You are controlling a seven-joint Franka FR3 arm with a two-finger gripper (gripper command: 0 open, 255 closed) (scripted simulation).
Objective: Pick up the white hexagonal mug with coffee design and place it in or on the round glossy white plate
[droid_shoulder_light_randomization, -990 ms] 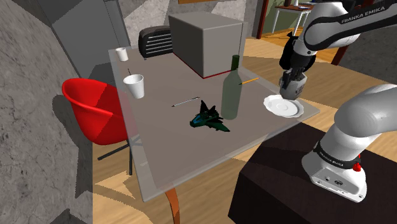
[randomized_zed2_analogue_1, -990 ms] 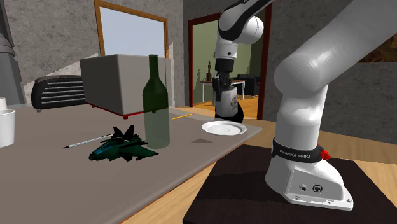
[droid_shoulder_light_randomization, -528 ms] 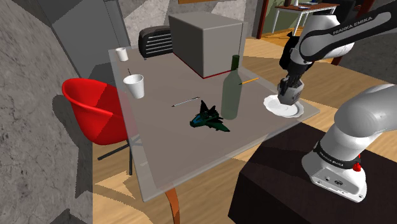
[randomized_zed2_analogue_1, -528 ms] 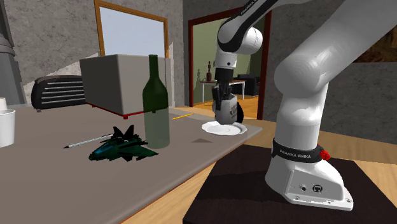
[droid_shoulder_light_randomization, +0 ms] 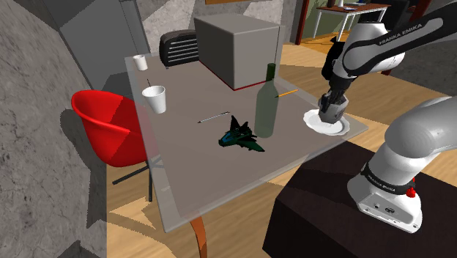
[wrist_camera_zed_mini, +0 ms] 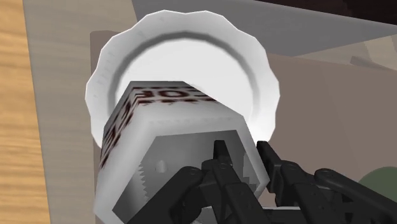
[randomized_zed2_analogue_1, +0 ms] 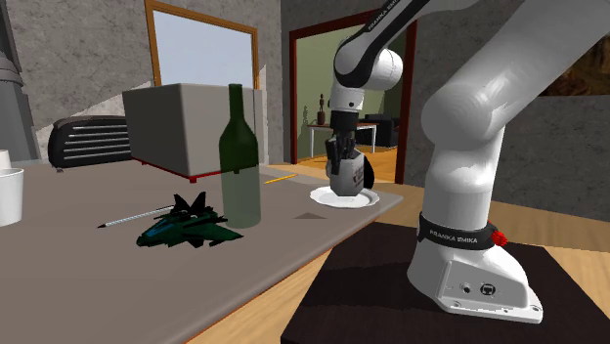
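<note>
The white hexagonal mug (wrist_camera_zed_mini: 172, 146) carries brown lettering on its sides. My gripper (wrist_camera_zed_mini: 245, 156) is shut on its wall, one finger inside the rim and one outside. The mug hangs upright, centred over the round white plate (wrist_camera_zed_mini: 191, 28). In the shoulder view the gripper (droid_shoulder_light_randomization: 331, 102) and mug (droid_shoulder_light_randomization: 332, 113) are low over the plate (droid_shoulder_light_randomization: 316, 123) at the table's right corner. The second exterior view puts the mug (randomized_zed2_analogue_1: 344, 180) down at the plate (randomized_zed2_analogue_1: 364, 198); whether they touch I cannot tell.
A green bottle (droid_shoulder_light_randomization: 265, 102) stands just to the shoulder view's left of the plate, with a toy jet (droid_shoulder_light_randomization: 240, 136) beside it. A grey box (droid_shoulder_light_randomization: 238, 48), two white cups (droid_shoulder_light_randomization: 154, 98), a pen (droid_shoulder_light_randomization: 214, 116) and a red chair (droid_shoulder_light_randomization: 110, 124) lie farther off. The table edge runs close to the plate.
The gripper has come down with the mug, from well above the plate to right at it. Nothing else on the table has moved.
</note>
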